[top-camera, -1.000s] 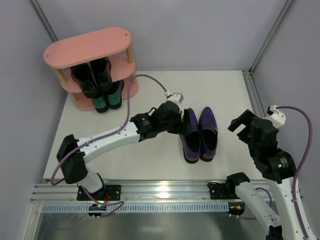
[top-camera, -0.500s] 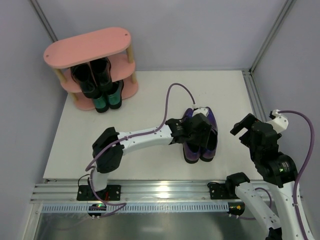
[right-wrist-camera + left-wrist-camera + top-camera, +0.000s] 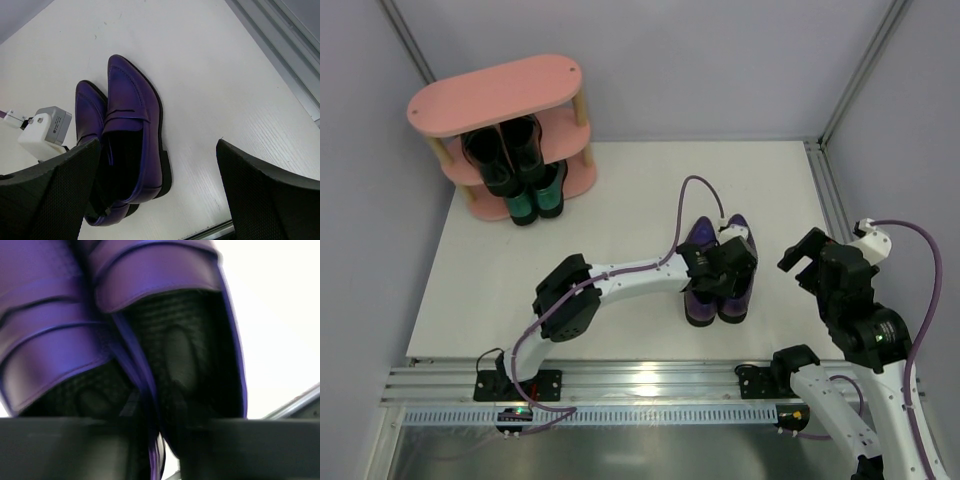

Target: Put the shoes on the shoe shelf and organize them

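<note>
Top external: left end effector (image 3: pixel 724 272) has swung over the heels of the purple shoes (image 3: pixel 127 107) on the desk (image 3: pixel 620 200), so pickup looks imminent. Whether it is clamped cannot be told; right end effector (image 3: pixel 810 258) gapes.

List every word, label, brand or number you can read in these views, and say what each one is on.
Readable text: none in any view.
Oval insole patches inside the purple shoes: too blurred to show any lettering.
Pink shoe shelf: no visible markings.
</note>
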Tool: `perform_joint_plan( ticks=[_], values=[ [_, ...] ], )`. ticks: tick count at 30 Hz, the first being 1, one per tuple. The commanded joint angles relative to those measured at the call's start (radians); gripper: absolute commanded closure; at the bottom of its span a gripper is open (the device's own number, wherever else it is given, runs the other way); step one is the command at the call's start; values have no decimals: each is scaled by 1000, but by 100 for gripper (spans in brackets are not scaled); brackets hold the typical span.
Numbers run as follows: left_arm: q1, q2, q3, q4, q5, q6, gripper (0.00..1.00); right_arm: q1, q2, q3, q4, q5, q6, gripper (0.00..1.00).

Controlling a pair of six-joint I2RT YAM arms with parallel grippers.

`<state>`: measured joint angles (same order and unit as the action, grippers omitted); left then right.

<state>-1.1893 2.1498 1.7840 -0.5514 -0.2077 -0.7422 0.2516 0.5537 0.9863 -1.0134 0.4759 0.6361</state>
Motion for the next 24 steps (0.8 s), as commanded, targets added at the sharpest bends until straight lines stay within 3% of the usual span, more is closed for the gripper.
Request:
perform_joint_plan(
  ticks=[1, 3, 8, 12, 19, 24],
  values=[
    [-4, 13, 34, -79, -13, 18, 86, 5, -15, -6, 45, -14, -26, 3],
    [-4, 5, 34, -94, -12, 15, 100, 5, -17, -6, 49, -20, -30, 3],
    [-4, -68, -29, -136, -82, 7, 100, 5, -28, -1, 45, -26, -39, 3],
    [-4, -203, -181, -134, -151, -26, 100, 3, -35, -6, 59, -62, -52, 3],
    [-30, -424, -447, -220, -286, -256, 100, 3, -11, -40, 117, -170, -62, 3],
    [-81, -527, -502, -339, -421, -438, 100, 5, 24, -64, 168, -307, -105, 3]
  ],
)
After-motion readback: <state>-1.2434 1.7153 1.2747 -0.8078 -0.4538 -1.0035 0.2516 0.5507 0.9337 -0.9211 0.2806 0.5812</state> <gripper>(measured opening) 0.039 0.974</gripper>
